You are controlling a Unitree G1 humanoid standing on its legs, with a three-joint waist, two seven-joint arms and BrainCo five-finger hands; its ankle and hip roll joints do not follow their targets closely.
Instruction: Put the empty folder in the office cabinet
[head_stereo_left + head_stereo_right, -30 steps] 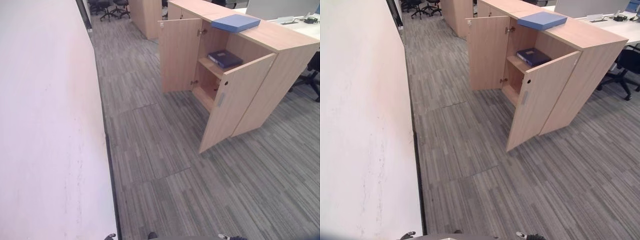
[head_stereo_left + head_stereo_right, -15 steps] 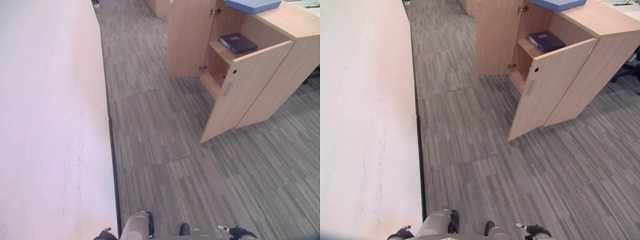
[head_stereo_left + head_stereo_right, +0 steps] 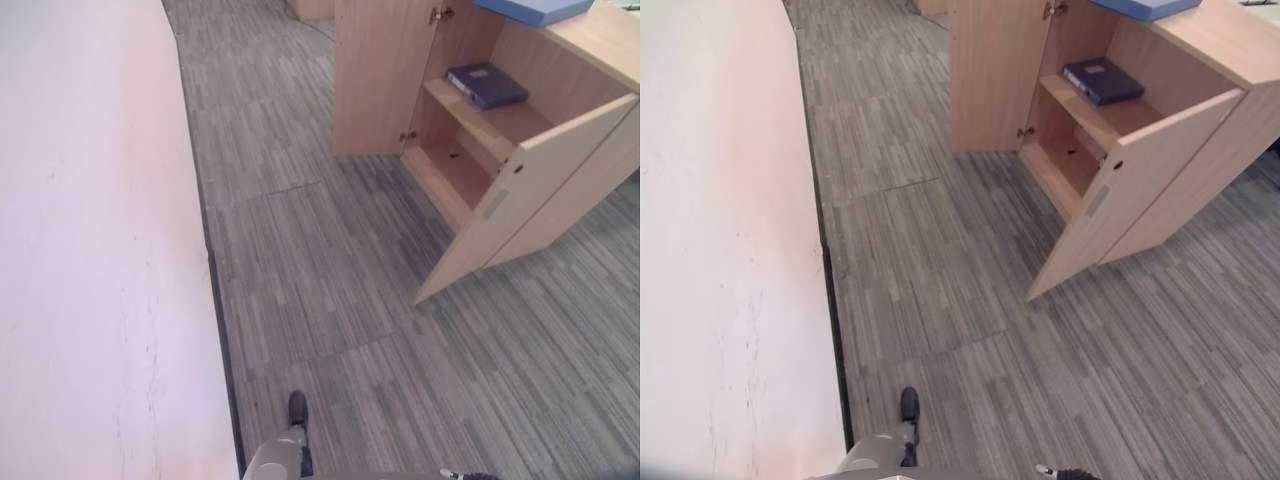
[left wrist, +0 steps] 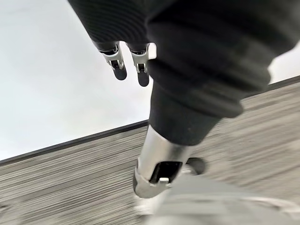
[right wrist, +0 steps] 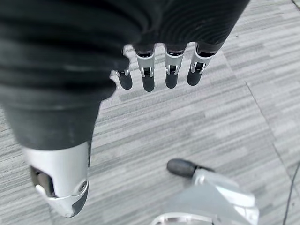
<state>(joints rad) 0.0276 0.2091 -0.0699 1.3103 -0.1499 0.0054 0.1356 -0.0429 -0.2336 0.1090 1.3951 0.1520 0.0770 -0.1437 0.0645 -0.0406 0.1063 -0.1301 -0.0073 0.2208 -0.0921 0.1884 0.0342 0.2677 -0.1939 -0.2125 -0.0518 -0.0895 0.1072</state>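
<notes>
A light wood-grain office cabinet [image 3: 380, 80] holds a dark navy folder [image 3: 487, 84], a paler blue folder [image 3: 535, 9] on top, grey striped carpet floor [image 3: 330, 300], white wall [image 3: 90, 260].

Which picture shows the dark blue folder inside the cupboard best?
The right eye view shows it best: the dark blue folder lies flat on the upper shelf of the open cabinet, clear of the frame edge. The left eye view shows the same folder nearer its right edge. Both wrist views point at the carpet floor.

Matt wood-grain cabinet [image 3: 560, 200]; striped woven carpet [image 3: 330, 300]; smooth matt wall [image 3: 90, 250].
</notes>
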